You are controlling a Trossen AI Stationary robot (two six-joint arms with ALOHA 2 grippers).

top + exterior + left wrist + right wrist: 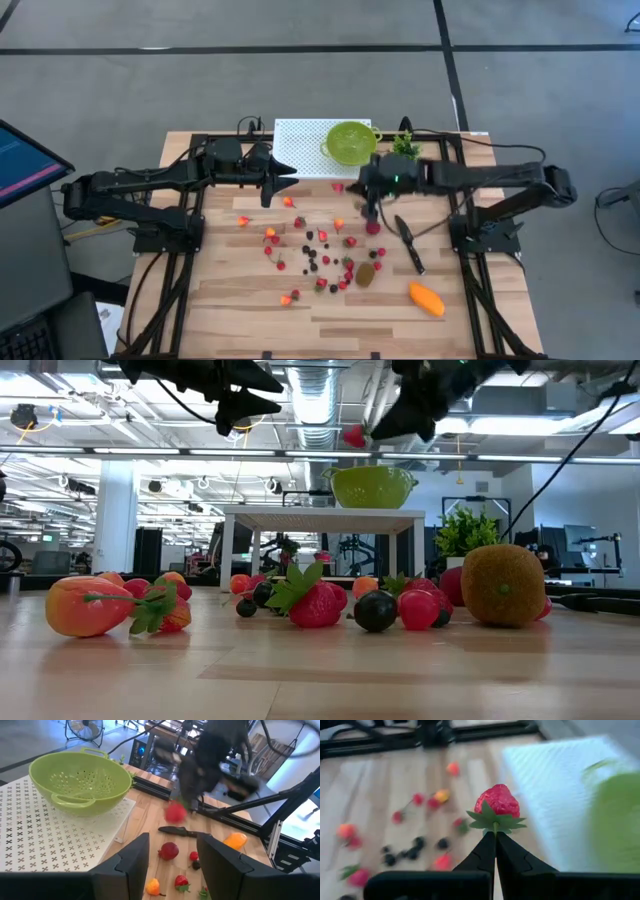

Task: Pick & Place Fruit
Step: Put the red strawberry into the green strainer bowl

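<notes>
My right gripper (371, 217) is up above the middle of the table, shut on a red strawberry (497, 801), also seen in the low view (353, 435). Many small red, orange and dark fruit pieces (318, 255) lie scattered on the wooden table. A brown kiwi (366, 274) and an orange mango (427, 298) lie nearer the front. A green colander (350, 140) stands on a white perforated board (300, 148) at the back. My left gripper (172, 857) hangs open in the air beside the board, nothing between its fingers. My right gripper pinches the strawberry by its green stem at the leafy cap (495, 826), between the very ends of its two fingers (485, 851). The fingers slant downward. The berry sticks out beyond the fingertips, lifted well clear of the table.
A slim black knife (408, 243) lies right of the scattered fruit. A small green plant (405, 147) stands beside the colander. Black frame rails (190, 250) run along both sides of the table. Bare wood (250, 320) lies along the near edge.
</notes>
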